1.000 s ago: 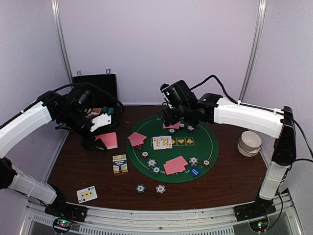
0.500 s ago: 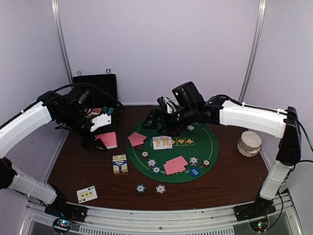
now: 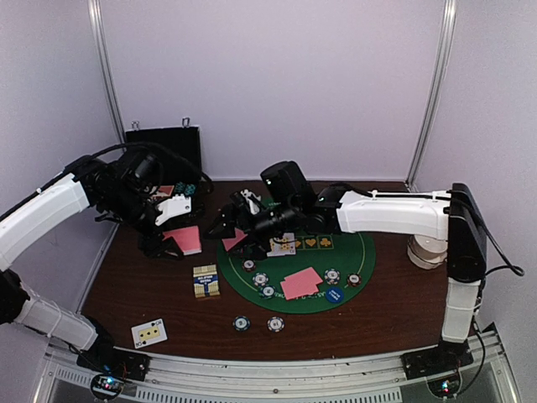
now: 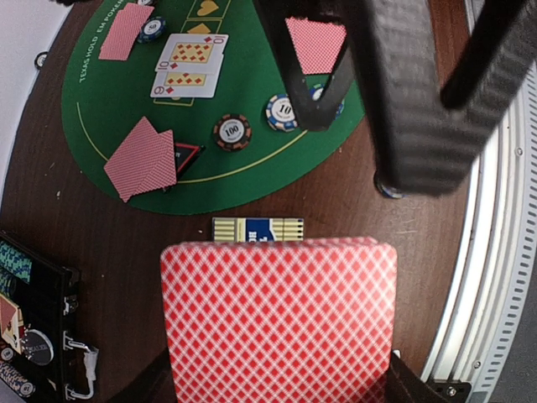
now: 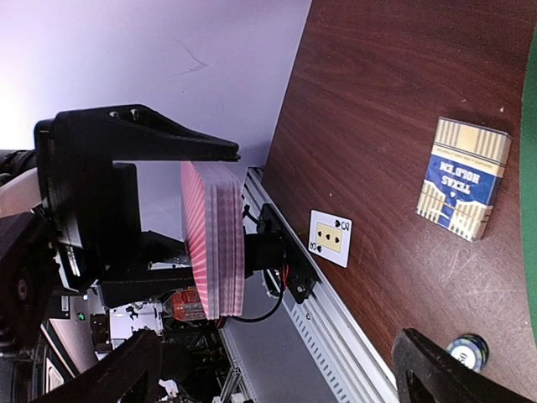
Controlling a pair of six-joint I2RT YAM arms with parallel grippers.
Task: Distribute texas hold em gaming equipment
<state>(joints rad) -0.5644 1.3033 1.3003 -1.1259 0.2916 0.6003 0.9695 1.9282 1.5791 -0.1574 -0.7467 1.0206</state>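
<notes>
My left gripper (image 3: pixel 172 242) is shut on a deck of pink-backed cards (image 4: pixel 281 319), held upright above the table's left side. My right gripper (image 3: pixel 228 222) reaches leftward, open, its fingers (image 4: pixel 310 75) just short of the deck (image 5: pixel 214 243); nothing is between them. On the green mat (image 3: pixel 357 252) lie two face-up cards (image 3: pixel 281 243), a pink-backed pair (image 3: pixel 300 283), another pair (image 4: pixel 143 157) over the red-black triangular marker (image 4: pixel 186 154), striped chips (image 3: pixel 261 279) and a blue disc (image 3: pixel 335 295). Two chips (image 3: pixel 242 322) sit in front of the mat. The orange disc is out of view.
A yellow-blue card box (image 3: pixel 205 280) lies left of the mat, under the deck in the left wrist view. One face-up card (image 3: pixel 148 332) lies near the front left edge. The black hinged case (image 3: pixel 164 147) stands open at the back left. A white bowl (image 3: pixel 424 250) sits at the right.
My right arm has swung left across the mat, bringing its open gripper up to the deck. The left arm and its deck have stayed put.
</notes>
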